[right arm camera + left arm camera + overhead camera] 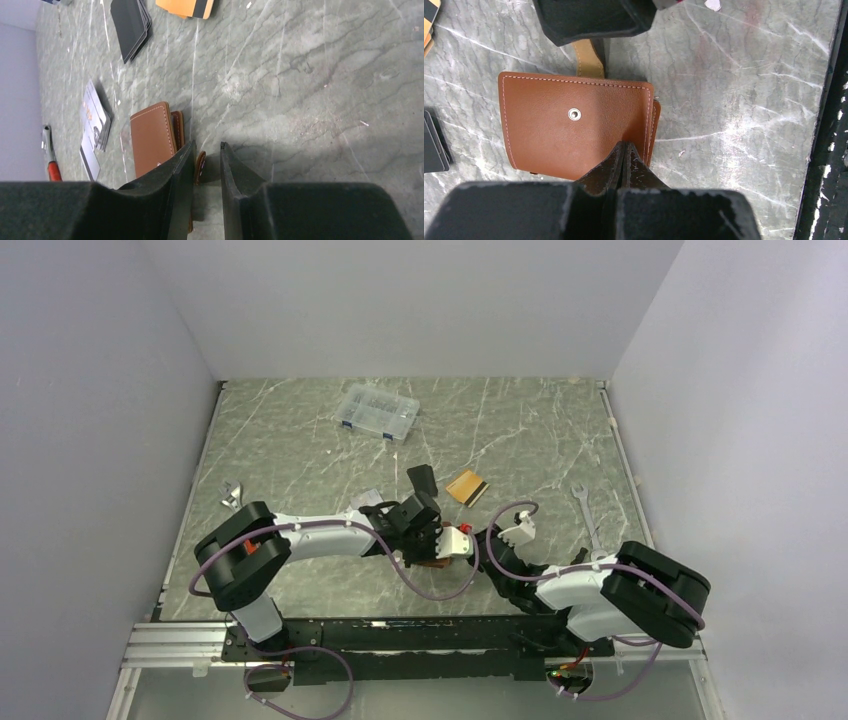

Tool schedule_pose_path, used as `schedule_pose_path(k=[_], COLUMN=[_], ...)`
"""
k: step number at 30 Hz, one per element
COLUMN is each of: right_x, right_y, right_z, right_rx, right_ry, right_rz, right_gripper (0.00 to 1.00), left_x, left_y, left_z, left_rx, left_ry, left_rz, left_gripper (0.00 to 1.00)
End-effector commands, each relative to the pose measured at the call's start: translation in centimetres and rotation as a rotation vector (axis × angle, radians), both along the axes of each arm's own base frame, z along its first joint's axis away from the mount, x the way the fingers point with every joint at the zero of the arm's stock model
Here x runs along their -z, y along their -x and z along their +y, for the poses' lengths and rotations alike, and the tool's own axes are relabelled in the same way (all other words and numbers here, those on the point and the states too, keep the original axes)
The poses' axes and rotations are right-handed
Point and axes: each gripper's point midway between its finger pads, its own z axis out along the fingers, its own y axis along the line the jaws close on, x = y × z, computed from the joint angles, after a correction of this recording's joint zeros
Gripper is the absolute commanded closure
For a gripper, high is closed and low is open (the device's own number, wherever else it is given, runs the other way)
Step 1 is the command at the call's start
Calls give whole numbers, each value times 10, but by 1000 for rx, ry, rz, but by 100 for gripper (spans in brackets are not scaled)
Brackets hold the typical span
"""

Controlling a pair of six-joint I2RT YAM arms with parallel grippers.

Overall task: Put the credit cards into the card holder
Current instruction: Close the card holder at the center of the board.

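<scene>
The left gripper (625, 149) is pinched closed, tips on the edge of the brown leather card holder (569, 125), which lies flat. The right gripper (207, 150) stands slightly parted around its snap strap (200, 167) (not clamped); an orange credit card (186, 6) and grey cards (95, 125) lie farther off.

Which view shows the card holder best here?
Left wrist: the card holder lies flat-on, with brown cover, stitching and snap stud facing the lens. Right wrist sees it foreshortened and partly hidden; top external barely shows it.
</scene>
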Motion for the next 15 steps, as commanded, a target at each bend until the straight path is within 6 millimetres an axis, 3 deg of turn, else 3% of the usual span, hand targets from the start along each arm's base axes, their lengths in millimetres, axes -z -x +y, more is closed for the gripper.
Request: schedule_pose_path(k=[1, 7, 15], right_x=[6, 6, 8], right_y=[-3, -9, -6], right_z=[-7, -3, 1], right_rx=[-10, -49, -109], right_ry=[79, 49, -5], right_rz=[35, 85, 179], right_gripper=[72, 75, 96], left_x=[9, 10, 9], left_y=[-1, -1, -7], left_z=[11, 13, 18], left_rx=[7, 8, -12], left_ry=[-47, -51, -57], left_rz=[-33, -46, -97], left_gripper=[100, 100, 100])
